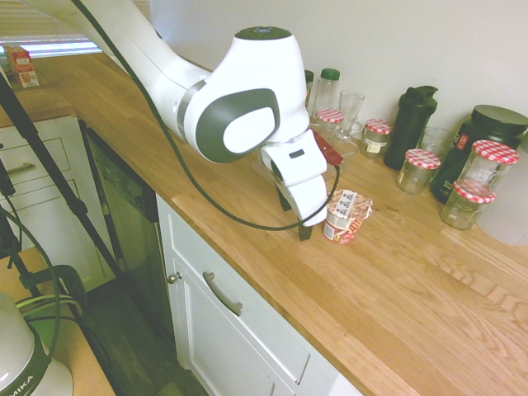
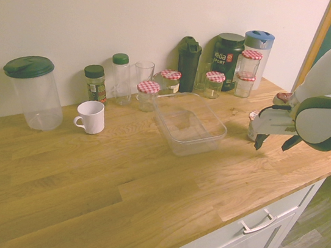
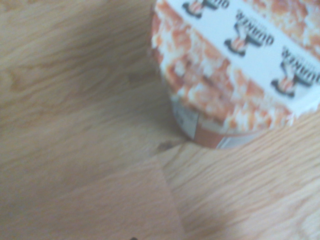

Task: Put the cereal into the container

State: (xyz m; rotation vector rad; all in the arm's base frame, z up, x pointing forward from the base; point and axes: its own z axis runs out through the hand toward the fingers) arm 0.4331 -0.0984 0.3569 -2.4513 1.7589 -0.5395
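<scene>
The cereal cup (image 1: pixel 346 216) stands upright on the wooden counter (image 1: pixel 396 280), just beside the gripper (image 1: pixel 299 224), whose fingers are spread wide and empty, so I'd say it must shift sideways over the cup, with the clear tub (image 2: pixel 189 125) well apart.

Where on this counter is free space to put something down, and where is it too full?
Free: the wide front strip before the white mug and clear container. Crowded: the wall row of red-checked jars, bottles and glasses; also around the cereal cup beside the open gripper.
</scene>
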